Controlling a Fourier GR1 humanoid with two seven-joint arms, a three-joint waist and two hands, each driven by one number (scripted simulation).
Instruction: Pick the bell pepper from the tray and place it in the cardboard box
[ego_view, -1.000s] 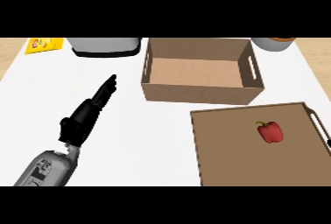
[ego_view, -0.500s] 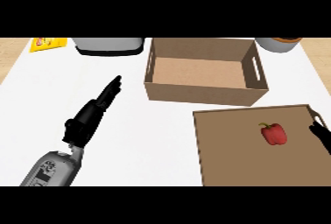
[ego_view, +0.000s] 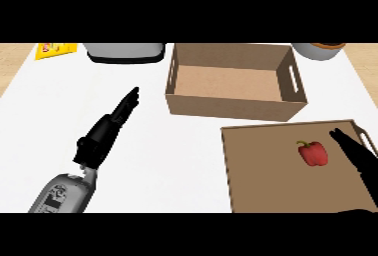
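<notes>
A red bell pepper (ego_view: 314, 153) with a green stem lies on the brown tray (ego_view: 266, 170) at the lower right. My right hand (ego_view: 358, 159) comes in from the right edge, fingers straight, just right of the pepper and apart from it. The open cardboard box (ego_view: 235, 80) stands behind the tray, with nothing visible inside. My left hand (ego_view: 107, 131) rests open on the white counter at the left, fingers pointing up and to the right.
A grey appliance (ego_view: 123, 51) stands at the back left beside a yellow packet (ego_view: 55, 50). A grey pot (ego_view: 319, 50) with an orange rim sits at the back right. The tray's handle (ego_view: 363, 135) lies under my right hand.
My right hand has come into view from the right edge and moved over the tray toward the pepper. The left hand has hardly moved.
</notes>
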